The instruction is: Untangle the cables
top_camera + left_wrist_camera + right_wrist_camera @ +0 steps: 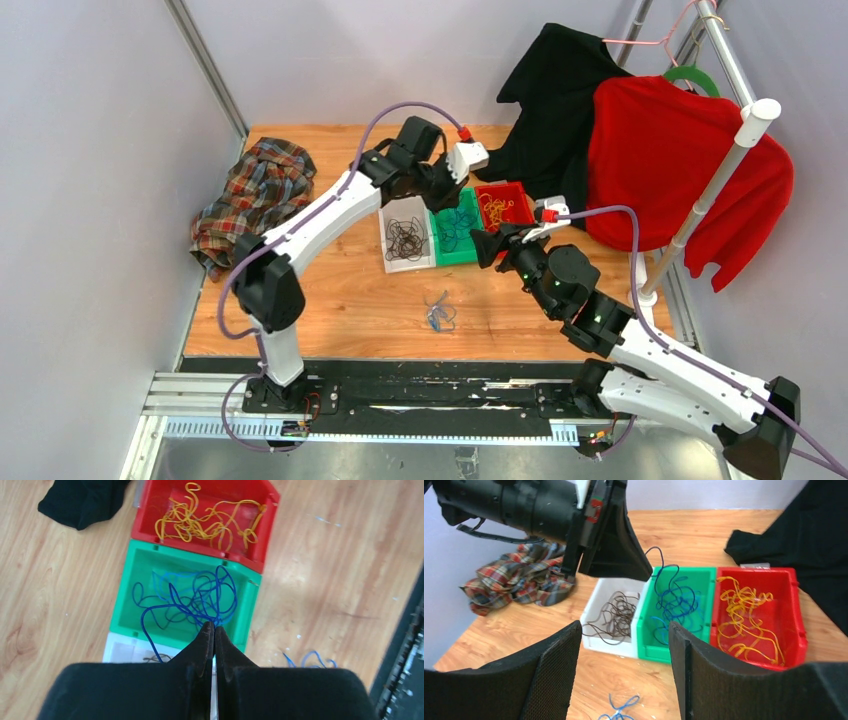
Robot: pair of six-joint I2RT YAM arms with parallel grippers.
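Three small bins stand side by side. The white bin (388, 262) holds black cables (616, 616), the green bin (125, 592) holds blue cables (200, 597), and the red bin (145, 510) holds yellow-orange cables (205, 520). My left gripper (214, 627) is over the green bin, shut on a blue cable that rises from the bin to its tips (655, 560). My right gripper (624, 630) is open and empty, just in front of the bins. A small clump of blue cables (438, 315) lies loose on the wood in front, also in the right wrist view (620, 709).
A plaid shirt (255, 195) lies at the table's left. A black garment (555, 100) and a red sweater (680, 165) hang on a rack with a white pole (715, 190) at the back right, the black cloth reaching down behind the red bin.
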